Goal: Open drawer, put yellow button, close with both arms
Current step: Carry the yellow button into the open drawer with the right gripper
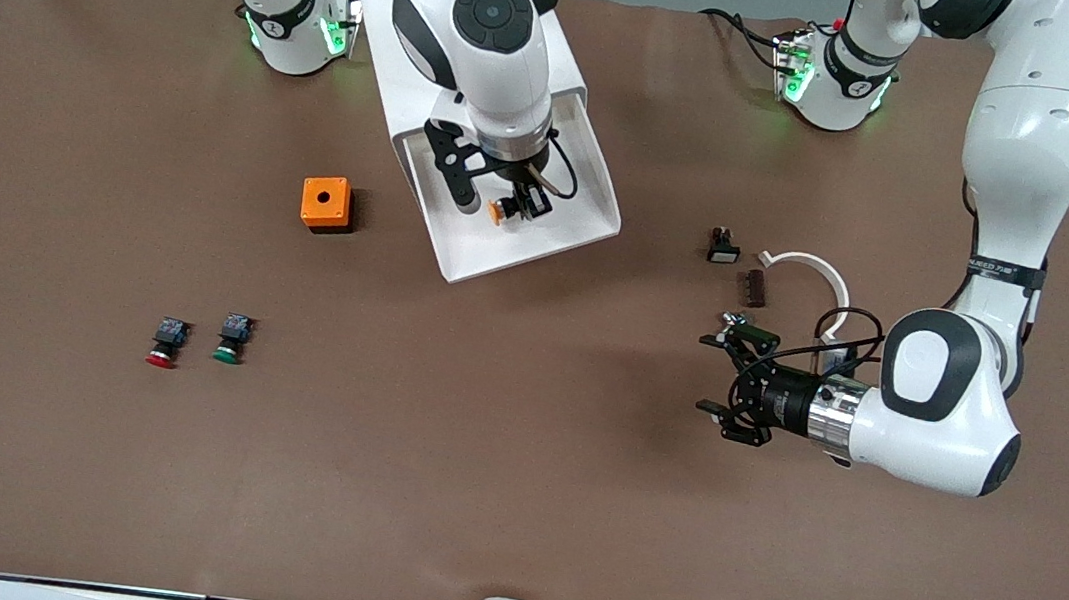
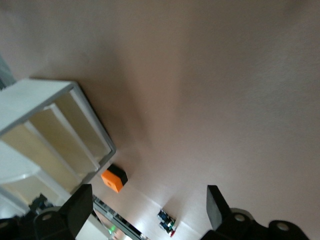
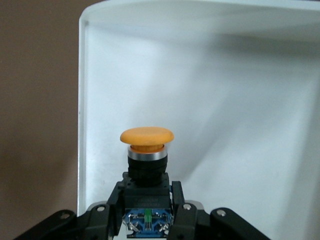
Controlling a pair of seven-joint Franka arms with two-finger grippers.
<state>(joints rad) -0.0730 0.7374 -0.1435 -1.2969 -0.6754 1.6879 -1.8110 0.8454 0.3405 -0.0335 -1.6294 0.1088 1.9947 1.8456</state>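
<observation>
Right end effector (image 3: 147,212) grips the yellow-capped black push-button (image 3: 146,165) by its body over the open white tray drawer (image 1: 541,240), the button's long axis running cap-first away from the wrist; left end effector (image 1: 727,377) moves spread over the brown counter (image 1: 477,454)

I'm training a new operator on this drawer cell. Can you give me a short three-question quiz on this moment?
1. True or false: the right hand grips the yellow button over the open drawer.
2. Which capped button lies nearer the orange box: A red, B green?
3. Fill in: the left hand hangs over the table with its fingers ____.

Key: 1 true; 2 B; 3 open.
</observation>
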